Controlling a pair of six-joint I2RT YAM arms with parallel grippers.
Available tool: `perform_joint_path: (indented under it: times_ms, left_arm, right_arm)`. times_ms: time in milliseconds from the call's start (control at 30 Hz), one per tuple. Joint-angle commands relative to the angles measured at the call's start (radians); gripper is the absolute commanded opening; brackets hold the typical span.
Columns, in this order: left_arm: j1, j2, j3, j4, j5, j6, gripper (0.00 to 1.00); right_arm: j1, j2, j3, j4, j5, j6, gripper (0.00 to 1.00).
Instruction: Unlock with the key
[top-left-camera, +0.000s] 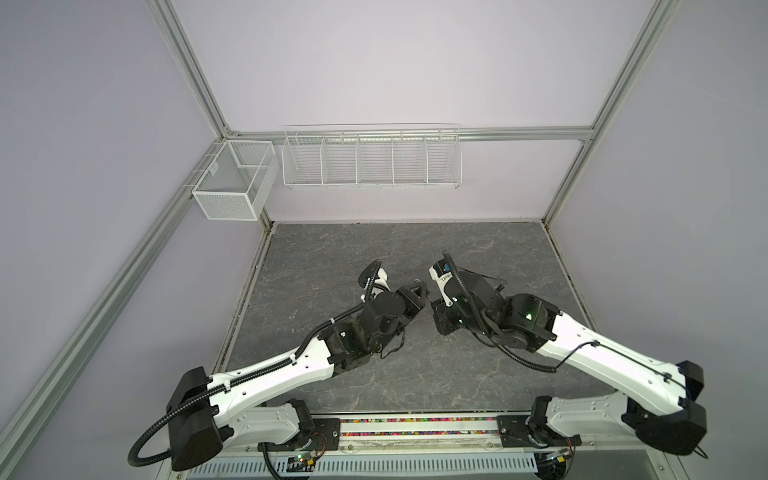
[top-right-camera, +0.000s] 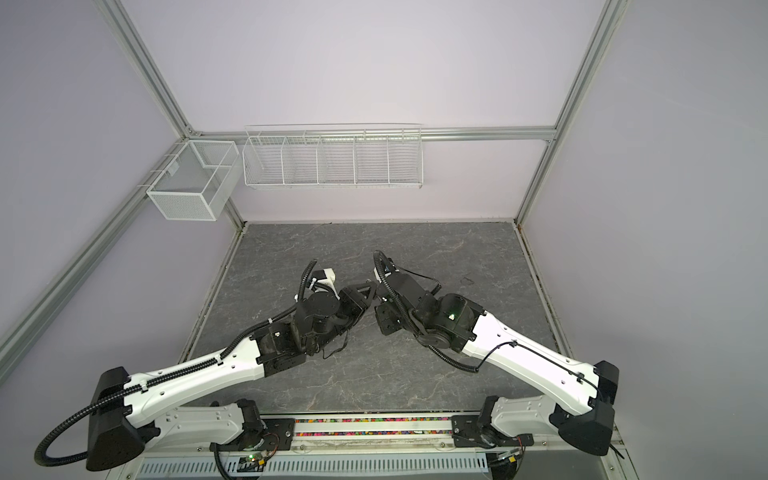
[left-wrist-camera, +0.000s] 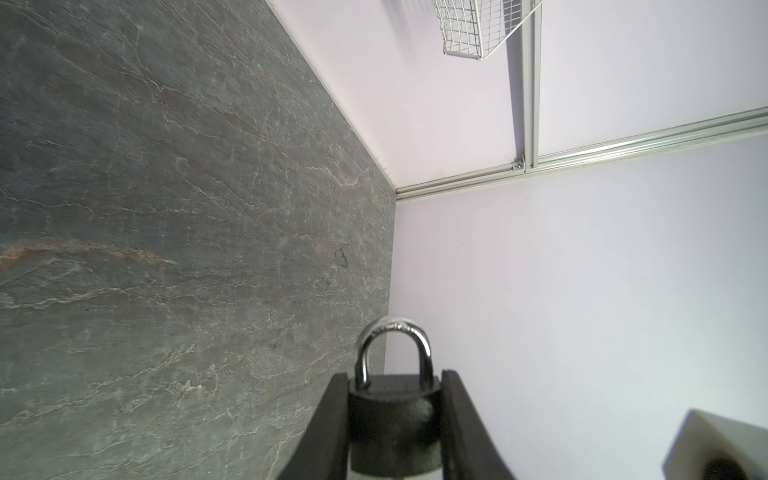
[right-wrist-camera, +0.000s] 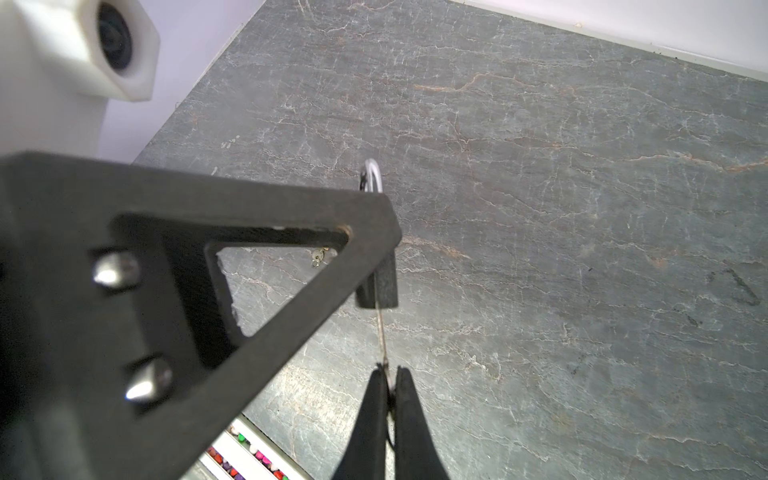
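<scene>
In both top views, a veined grey stone-look tabletop (top-left-camera: 478, 249) lies under lilac walls (top-left-camera: 395, 62). Left wrist: my left gripper (left-wrist-camera: 395, 374) clamps the matte black padlock (left-wrist-camera: 394, 419), its steel shackle (left-wrist-camera: 395, 332) arched. Right wrist: my right gripper (right-wrist-camera: 390, 370) pinches the thin metal key (right-wrist-camera: 381, 332), blade meeting the padlock's base.

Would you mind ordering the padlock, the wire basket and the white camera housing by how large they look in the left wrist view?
1. padlock, close to the lens.
2-3. wire basket and white camera housing: both are cut off by the frame edge and look about alike, so I won't rank them.
</scene>
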Motion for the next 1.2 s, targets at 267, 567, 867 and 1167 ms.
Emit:
perform_joint_path:
  times_ms: [267, 567, 867, 1167]
  left_arm:
    - [0.0, 0.037, 0.078, -0.037, 0.025, -0.008, 0.08]
    - [0.0, 0.062, 0.082, -0.051, 0.047, -0.057, 0.07]
    - [-0.012, 0.077, 0.085, -0.025, 0.095, -0.042, 0.04]
    - [-0.013, 0.062, 0.064, 0.017, 0.171, 0.0, 0.02]
  right_arm:
    - [-0.007, 0.028, 0.056, -0.016, 0.03, 0.017, 0.07]
    - [-0.01, 0.053, 0.097, 0.019, -0.015, 0.057, 0.07]
    - [-0.043, 0.05, 0.094, 0.103, -0.117, 0.112, 0.07]
    - [-0.101, 0.054, 0.104, 0.13, -0.212, 0.099, 0.07]
